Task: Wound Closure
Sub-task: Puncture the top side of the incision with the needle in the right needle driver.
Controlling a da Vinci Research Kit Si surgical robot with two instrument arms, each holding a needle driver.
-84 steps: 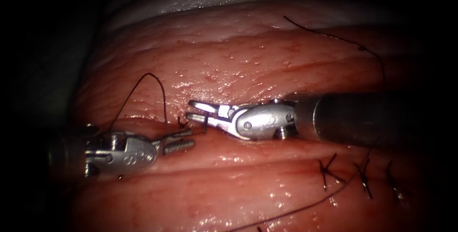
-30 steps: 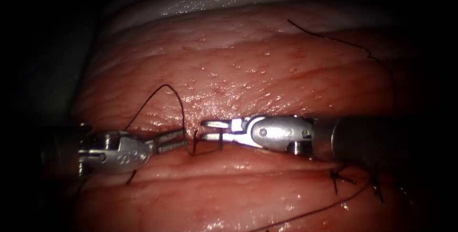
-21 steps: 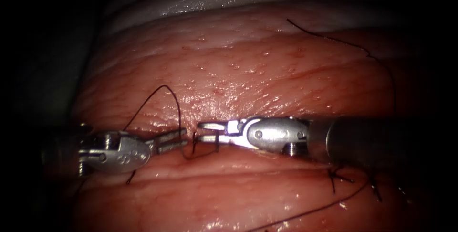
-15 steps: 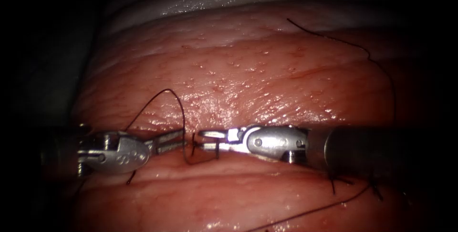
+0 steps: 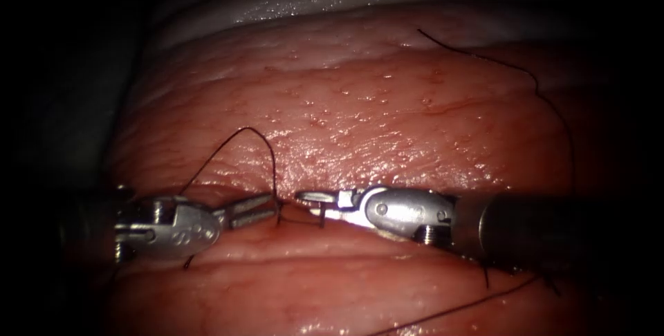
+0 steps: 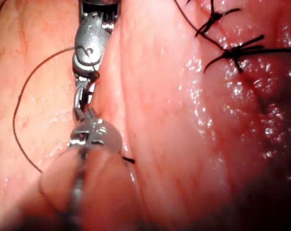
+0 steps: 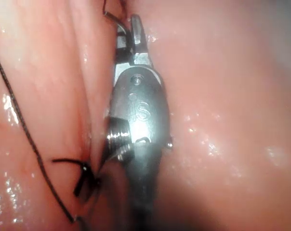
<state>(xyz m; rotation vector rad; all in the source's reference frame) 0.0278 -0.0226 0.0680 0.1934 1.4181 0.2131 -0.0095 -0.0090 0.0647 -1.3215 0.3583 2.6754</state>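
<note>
Several knotted stitches (image 6: 234, 50) are seen along the cut in the tissue (image 5: 387, 115); the stretch at the endoscope view's left is not yet tied. Suture thread lies across the cut between the tools. Whether the right tool (image 5: 312, 203) grips the needle, and where along its curve, is unclear. The left tool (image 5: 257, 210) is beside the thread; whether it holds it cannot be told.

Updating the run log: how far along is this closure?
Done: tied stitches. In hand: right pincer is at the work, any grip on the needle and its spot along the curve unclear; left pincer sits beside the thread, hold unclear. Left: this stitch is untied.
</note>
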